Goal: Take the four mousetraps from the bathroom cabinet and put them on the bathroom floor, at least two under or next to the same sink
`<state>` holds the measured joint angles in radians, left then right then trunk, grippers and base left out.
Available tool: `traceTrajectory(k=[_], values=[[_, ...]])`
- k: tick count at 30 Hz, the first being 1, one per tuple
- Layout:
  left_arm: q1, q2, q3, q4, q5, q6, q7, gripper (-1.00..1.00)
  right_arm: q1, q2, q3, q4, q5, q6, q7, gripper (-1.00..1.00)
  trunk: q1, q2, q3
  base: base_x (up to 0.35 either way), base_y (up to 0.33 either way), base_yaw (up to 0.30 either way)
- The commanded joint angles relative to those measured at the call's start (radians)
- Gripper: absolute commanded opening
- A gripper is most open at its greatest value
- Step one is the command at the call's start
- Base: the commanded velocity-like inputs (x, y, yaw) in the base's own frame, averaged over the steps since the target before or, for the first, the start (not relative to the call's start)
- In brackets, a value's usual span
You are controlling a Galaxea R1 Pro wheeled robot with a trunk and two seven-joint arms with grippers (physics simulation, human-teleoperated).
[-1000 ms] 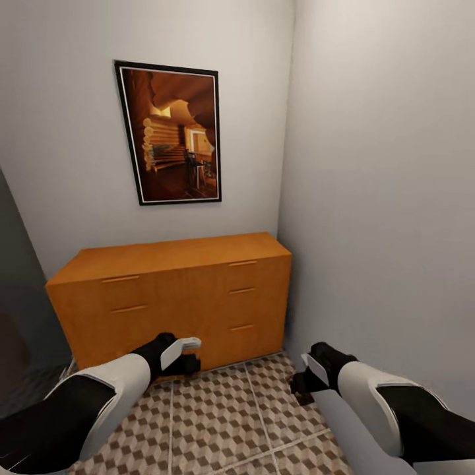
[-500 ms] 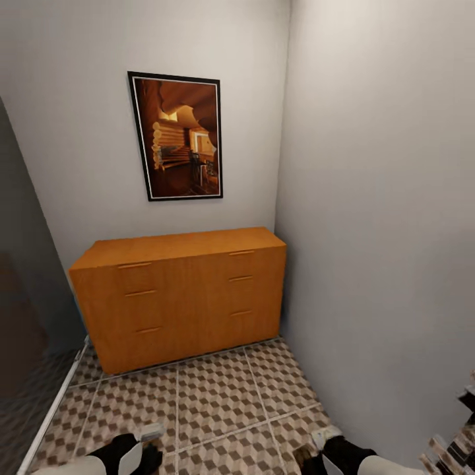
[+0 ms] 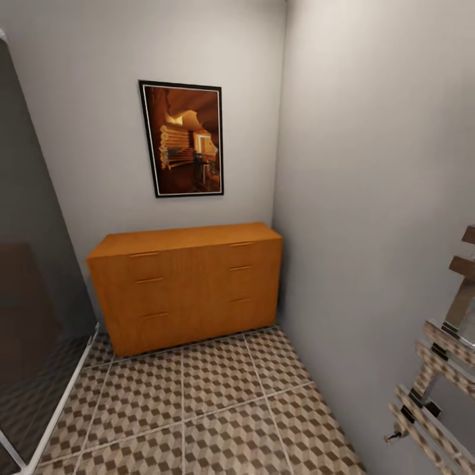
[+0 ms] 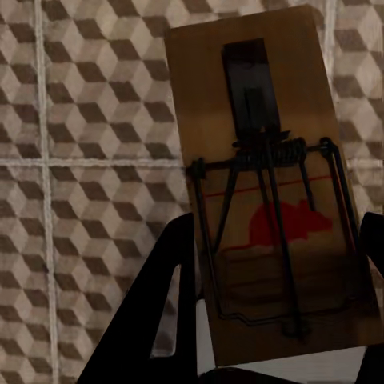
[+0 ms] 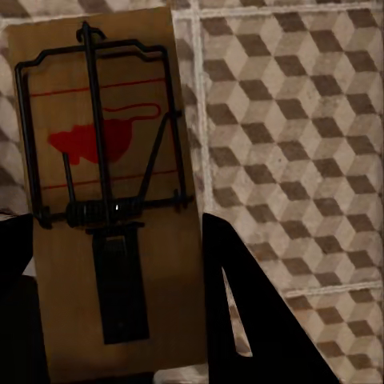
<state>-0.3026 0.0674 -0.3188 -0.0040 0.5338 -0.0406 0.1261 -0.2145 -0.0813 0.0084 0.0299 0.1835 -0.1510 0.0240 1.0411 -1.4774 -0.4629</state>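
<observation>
Two mousetraps are being carried: our left hand is gripping one mousetrap, our right hand another mousetrap, both above the bathroom floor. We are judging it best to keep them level and lower gently by the sink. Fingertip contact is partly hidden.

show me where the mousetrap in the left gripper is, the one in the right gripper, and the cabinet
left mousetrap [image 4: 272,200], left wrist view, on its spring coil.
right mousetrap [image 5: 104,160], right wrist view, on its red mouse print.
cabinet [image 3: 191,290], head view, on its front.
</observation>
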Motion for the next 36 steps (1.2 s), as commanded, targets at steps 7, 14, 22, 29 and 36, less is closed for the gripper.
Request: traceTrajectory(k=[7, 14, 22, 29, 36], values=[[0.042, -0.006, -0.007, -0.001, 0.005, -0.012, 0.007, -1.00, 0.015, -0.012, -0.001, 0.005, -0.001, 0.009, 0.003, -1.00, -0.001, -0.001, -0.001, -0.349, 0.000, 0.000], [0.077, -0.009, -0.004, -0.001, 0.023, -0.041, 0.008, -1.00, 0.031, -0.015, -0.003, 0.004, -0.001, 0.014, 0.001, -1.00, -0.001, -0.001, 0.002, -0.349, 0.000, 0.162], [0.080, -0.009, -0.003, -0.001, 0.091, -0.054, 0.010, -1.00, 0.032, -0.017, -0.002, 0.004, 0.002, 0.017, 0.002, -1.00, -0.001, -0.001, 0.007, -0.349, 0.000, 0.257], [0.082, -0.010, -0.003, -0.001, 0.096, -0.056, 0.010, -1.00, 0.035, 0.002, 0.000, 0.004, 0.008, 0.046, 0.001, -1.00, -0.001, -0.001, 0.010, -0.349, 0.000, 0.270], [0.089, -0.011, -0.003, -0.001, 0.096, -0.056, 0.009, -1.00, 0.037, -0.009, -0.002, 0.003, 0.001, 0.060, 0.005, -1.00, -0.001, -0.001, 0.014, -0.349, 0.000, 0.274]])
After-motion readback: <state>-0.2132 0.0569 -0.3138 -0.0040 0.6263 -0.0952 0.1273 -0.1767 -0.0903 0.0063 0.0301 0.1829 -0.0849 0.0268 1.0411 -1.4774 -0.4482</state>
